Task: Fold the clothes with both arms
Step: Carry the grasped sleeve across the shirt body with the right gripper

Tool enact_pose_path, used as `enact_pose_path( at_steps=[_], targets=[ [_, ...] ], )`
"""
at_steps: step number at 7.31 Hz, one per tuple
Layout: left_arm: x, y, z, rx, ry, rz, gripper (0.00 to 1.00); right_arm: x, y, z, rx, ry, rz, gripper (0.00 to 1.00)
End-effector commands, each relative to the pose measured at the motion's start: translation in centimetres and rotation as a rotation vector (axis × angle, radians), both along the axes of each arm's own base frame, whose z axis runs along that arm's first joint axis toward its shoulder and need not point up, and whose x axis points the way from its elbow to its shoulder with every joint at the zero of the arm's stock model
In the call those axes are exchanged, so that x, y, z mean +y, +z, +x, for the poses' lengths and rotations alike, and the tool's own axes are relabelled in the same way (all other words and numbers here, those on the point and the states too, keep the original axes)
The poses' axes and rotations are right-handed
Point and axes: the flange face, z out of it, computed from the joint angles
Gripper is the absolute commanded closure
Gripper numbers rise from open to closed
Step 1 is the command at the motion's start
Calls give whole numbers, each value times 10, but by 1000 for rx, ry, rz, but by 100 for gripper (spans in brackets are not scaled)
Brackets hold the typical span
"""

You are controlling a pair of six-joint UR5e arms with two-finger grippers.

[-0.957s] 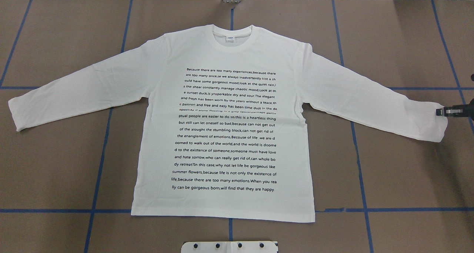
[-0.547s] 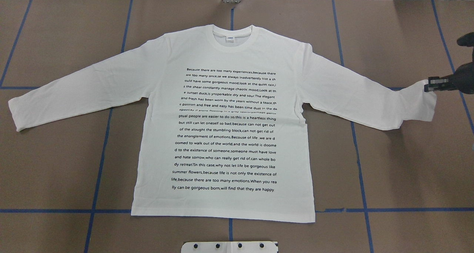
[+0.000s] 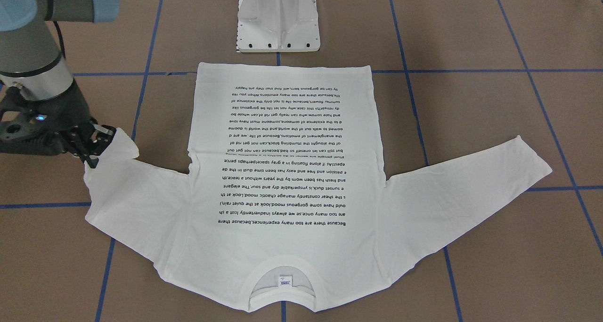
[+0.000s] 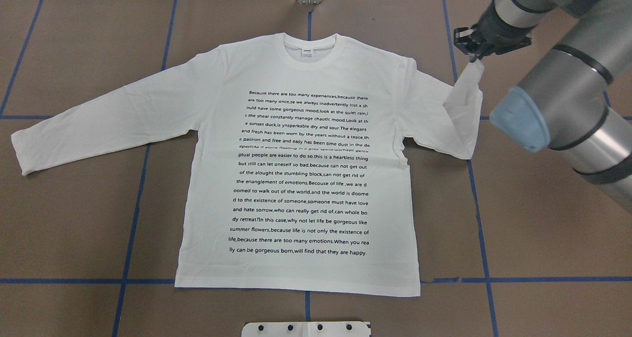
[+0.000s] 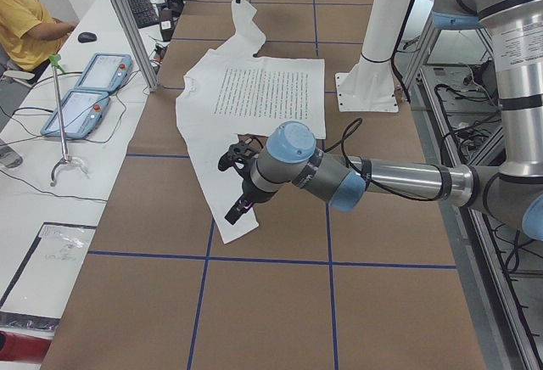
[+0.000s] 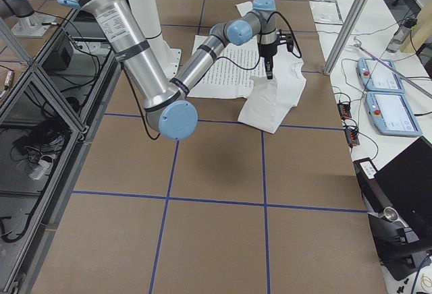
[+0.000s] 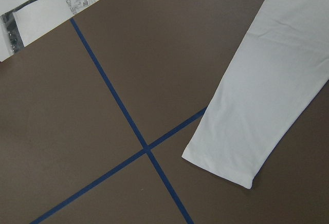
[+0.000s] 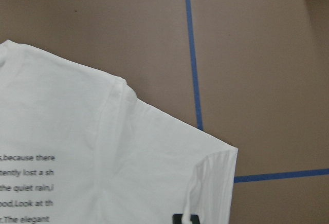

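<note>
Overhead: T-shirt [image 4: 301, 179] flat on table [image 4: 74, 204], print up. Right gripper [image 4: 475, 55] clamped on right cuff [image 4: 476, 69], raised beyond shoulder, robot's right of collar [image 4: 306, 64].
Risk: thin pinch may slip, so sleeve drops creased short of collar.
Front-facing: adds sleeve doubled back, sagging.
Left side view: only one showing left gripper [image 5: 234, 207], far from collar; jaw state cannot be told.
Left wrist: left cuff [image 7: 221, 162] lying free.

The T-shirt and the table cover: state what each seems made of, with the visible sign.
T-shirt: soft white cloth, perhaps cotton knit, matt; it hangs limp and creased from the right pincer. Table cover: likely matt brown paper or board; flat, no sheen.
</note>
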Motion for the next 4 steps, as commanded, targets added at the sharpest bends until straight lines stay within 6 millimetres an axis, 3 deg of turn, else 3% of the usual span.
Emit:
enact_pose_path(
  at_steps=[1,2,3,4],
  targets=[
    [2,2,0,0,0,-4,0,-24,-118,-99,-49,56,-38,100],
    [2,2,0,0,0,-6,0,-28,-173,-158,-50,98,-61,100],
    [2,2,0,0,0,-7,0,-21,-196,-223,-79,113,-36,100],
    [4,5,0,1,0,-12,0,-15,-197,-274,-141,169,14,100]
  ],
)
